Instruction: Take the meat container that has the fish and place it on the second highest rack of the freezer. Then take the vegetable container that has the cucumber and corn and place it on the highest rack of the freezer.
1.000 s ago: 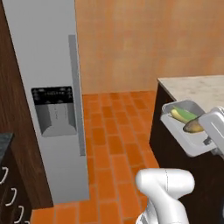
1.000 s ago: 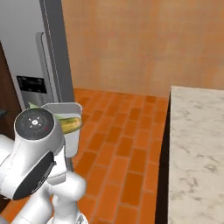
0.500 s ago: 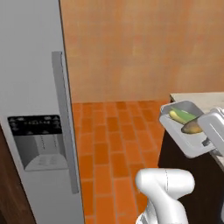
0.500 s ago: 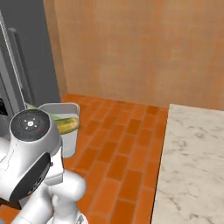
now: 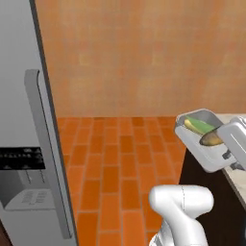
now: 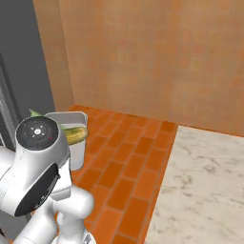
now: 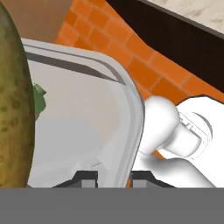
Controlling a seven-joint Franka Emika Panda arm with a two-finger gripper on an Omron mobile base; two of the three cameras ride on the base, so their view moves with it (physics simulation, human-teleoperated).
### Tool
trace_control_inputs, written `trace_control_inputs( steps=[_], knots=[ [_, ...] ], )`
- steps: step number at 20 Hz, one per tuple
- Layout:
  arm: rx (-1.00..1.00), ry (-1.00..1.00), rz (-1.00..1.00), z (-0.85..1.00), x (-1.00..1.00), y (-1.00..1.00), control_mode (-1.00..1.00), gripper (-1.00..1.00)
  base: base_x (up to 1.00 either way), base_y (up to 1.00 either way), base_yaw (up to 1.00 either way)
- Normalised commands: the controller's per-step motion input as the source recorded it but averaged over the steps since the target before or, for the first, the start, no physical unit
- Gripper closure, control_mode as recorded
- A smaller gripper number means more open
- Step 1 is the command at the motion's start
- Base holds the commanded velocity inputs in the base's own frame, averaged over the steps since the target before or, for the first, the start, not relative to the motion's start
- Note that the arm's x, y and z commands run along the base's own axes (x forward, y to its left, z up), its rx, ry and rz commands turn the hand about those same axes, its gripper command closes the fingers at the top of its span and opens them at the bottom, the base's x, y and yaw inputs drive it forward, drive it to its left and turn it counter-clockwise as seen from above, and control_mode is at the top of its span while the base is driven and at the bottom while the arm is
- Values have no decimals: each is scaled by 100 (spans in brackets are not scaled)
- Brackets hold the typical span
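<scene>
Vegetable container [image 5: 205,153], a pale grey tray, hangs in the air roughly level, open side up, held above the orange brick floor [image 5: 120,158] beside the dark front of a marble tabletop [image 6: 200,190]. Inside it lie the yellow-brown cucumber and the yellow corn with green husk, both resting in the tray's upper part in the left base view. In the right base view the tray [image 6: 76,143] shows just behind the arm's round joint, with the cucumber [image 6: 74,135] lying across it. The hand view shows the two dark fingers [image 7: 87,178] closed narrowly on the tray's rim [image 7: 131,118], one tip on each side of the wall, with the cucumber [image 7: 15,109] large at the left. The grey freezer [image 5: 24,120] stands at the left with its door shut, its long vertical handle [image 5: 48,149] and dispenser panel [image 5: 21,178] facing the room, well apart from the tray.
</scene>
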Motion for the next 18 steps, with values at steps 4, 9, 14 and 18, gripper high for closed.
trace_control_inputs(
  steps=[4,9,14,18],
  knots=[
    [0,0,0,0,0,0,100,100,95,-22,25],
    [0,0,0,0,0,0,100,100,100,12,0],
    [0,0,0,0,0,0,100,100,100,5,0],
    [0,0,0,0,0,0,100,100,100,-1,9]
  ],
)
